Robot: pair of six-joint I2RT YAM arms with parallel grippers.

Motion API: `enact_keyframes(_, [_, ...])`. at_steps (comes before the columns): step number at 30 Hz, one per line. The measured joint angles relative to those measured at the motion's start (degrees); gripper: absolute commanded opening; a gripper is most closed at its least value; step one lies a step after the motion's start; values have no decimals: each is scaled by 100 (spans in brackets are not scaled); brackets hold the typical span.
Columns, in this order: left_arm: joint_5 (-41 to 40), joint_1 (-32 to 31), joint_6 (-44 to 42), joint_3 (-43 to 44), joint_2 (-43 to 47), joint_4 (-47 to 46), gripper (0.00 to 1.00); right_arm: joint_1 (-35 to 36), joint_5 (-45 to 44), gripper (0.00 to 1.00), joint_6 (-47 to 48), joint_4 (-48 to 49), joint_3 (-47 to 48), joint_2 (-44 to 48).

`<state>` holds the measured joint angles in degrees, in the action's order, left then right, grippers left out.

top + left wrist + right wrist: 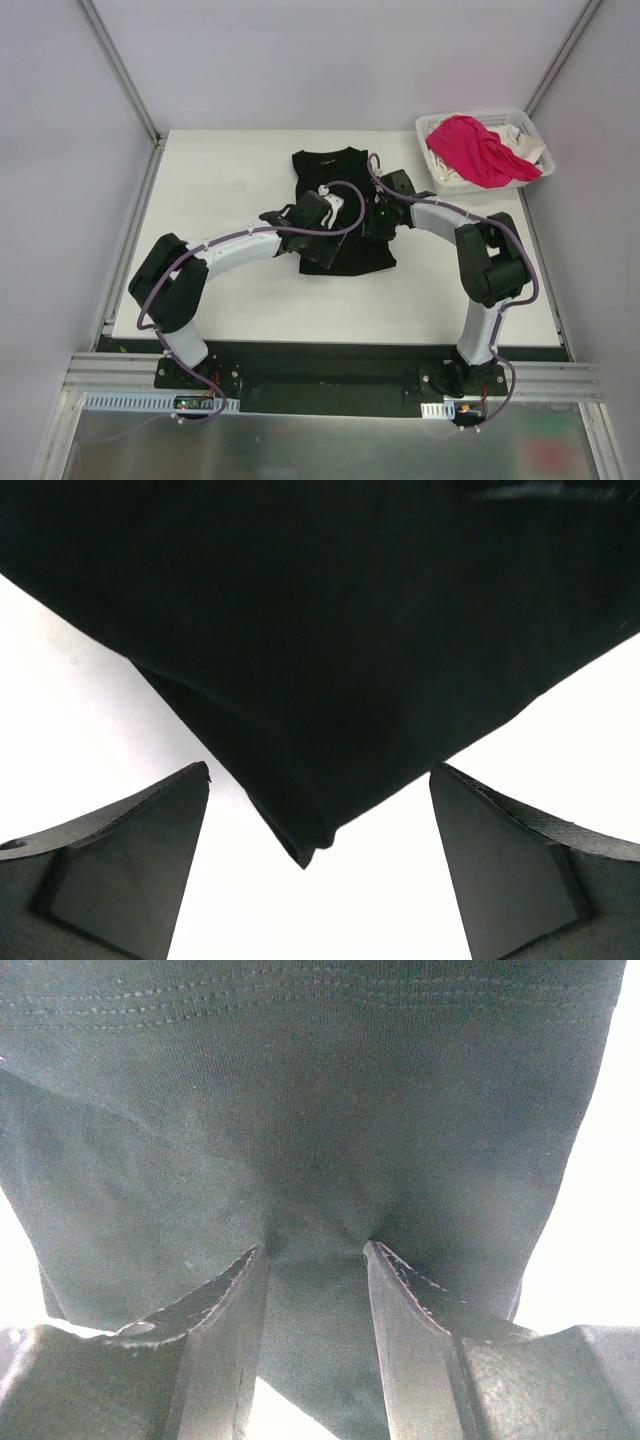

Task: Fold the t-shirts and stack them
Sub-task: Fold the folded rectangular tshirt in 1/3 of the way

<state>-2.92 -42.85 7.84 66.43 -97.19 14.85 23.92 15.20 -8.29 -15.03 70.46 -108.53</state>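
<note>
Black t-shirt (345,255) is being folded: right claw (315,1250) is part open over its cloth, left claw (320,768) is gaping empty around a corner, probably needing to close next.

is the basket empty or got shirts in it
Not empty: a pink shirt and a white shirt lie piled in the basket.

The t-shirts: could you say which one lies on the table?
The black t-shirt; the pink one and white one sit in the basket.
</note>
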Motion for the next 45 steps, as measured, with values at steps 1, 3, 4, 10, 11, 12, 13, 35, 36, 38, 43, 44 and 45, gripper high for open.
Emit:
enact_keyframes(1, [39, -15, 33, -83, -9, 0, 91, -9, 0, 47, -13, 15, -22, 0])
enact_keyframes(3, [101, -35, 68, -221, -37, 24, 90, -22, 0, 48, -52, 57, -46, 0])
enact_keyframes(4, [120, -46, 81, -282, -52, 44, 90, -26, 0, 48, -70, 72, -55, 0])
enact_keyframes(10, [125, -149, 208, -726, -105, 175, 90, -72, 22, 48, -157, 125, -83, 0])
enact_keyframes(11, [125, -151, 223, -769, -105, 192, 90, -81, 28, 49, -164, 131, -87, 0])
enact_keyframes(12, [122, -175, 243, -824, -103, 192, 90, -94, 35, 49, -173, 142, -96, 0])
enact_keyframes(13, [92, -179, 262, -868, -98, 199, 90, -109, 46, 49, -177, 151, -98, 0])
enact_keyframes(35, [-59, -221, -238, 1504, -260, 750, 87, -232, 90, 52, -199, 245, -133, 0])
enact_keyframes(36, [-57, -221, -249, 1508, -304, 756, 87, -229, 98, 54, -201, 247, -133, 0])
enact_keyframes(38, [-39, -221, -249, 1506, -437, 835, 86, -227, 118, 55, -201, 247, -127, 0])
enact_keyframes(43, [120, -223, -192, 1248, -649, 870, 85, -219, 81, 57, -192, 175, -46, -9])
enact_keyframes(44, [138, -225, -166, 1178, -662, 883, 85, -225, 57, 57, -192, 151, -20, -20])
enact_keyframes(45, [146, -240, -138, 1123, -662, 896, 85, -232, 46, 56, -190, 122, 9, -28])
